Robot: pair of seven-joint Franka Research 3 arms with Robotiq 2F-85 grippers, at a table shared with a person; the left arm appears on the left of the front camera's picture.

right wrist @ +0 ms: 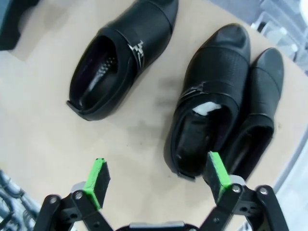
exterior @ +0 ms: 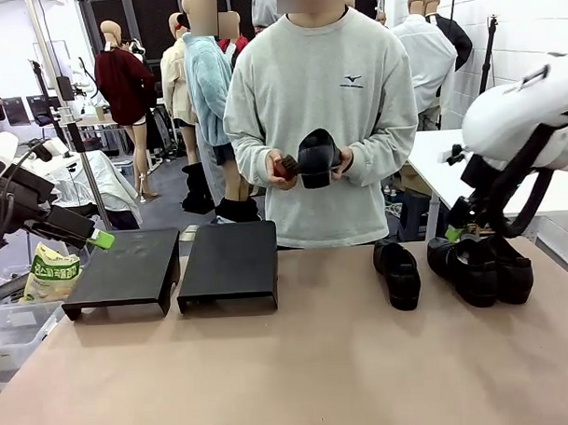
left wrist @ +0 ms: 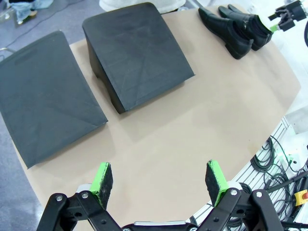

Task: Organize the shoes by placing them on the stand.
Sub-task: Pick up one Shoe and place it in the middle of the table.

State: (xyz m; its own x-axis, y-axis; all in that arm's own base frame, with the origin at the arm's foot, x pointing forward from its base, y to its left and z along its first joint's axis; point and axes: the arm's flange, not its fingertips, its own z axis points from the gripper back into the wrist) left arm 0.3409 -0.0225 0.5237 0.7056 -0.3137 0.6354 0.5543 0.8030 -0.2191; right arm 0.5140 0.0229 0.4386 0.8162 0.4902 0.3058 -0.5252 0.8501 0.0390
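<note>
Across the worktop [exterior: 299,370] we see the person [exterior: 308,90] at twelve o'clock holding one shoe [exterior: 317,155], two black stands [exterior: 228,261] at ten, and three shoes [exterior: 398,274] at three. Our left tool [left wrist: 159,180] hangs spread over bare worktop, our right tool [right wrist: 156,175] spread over those shoes.

Black dress shoes [exterior: 398,274]: four in all. Black stands [exterior: 228,263]: two, of like form. There is one person [exterior: 308,109] at the worktop and one printed bag [exterior: 53,272].
</note>
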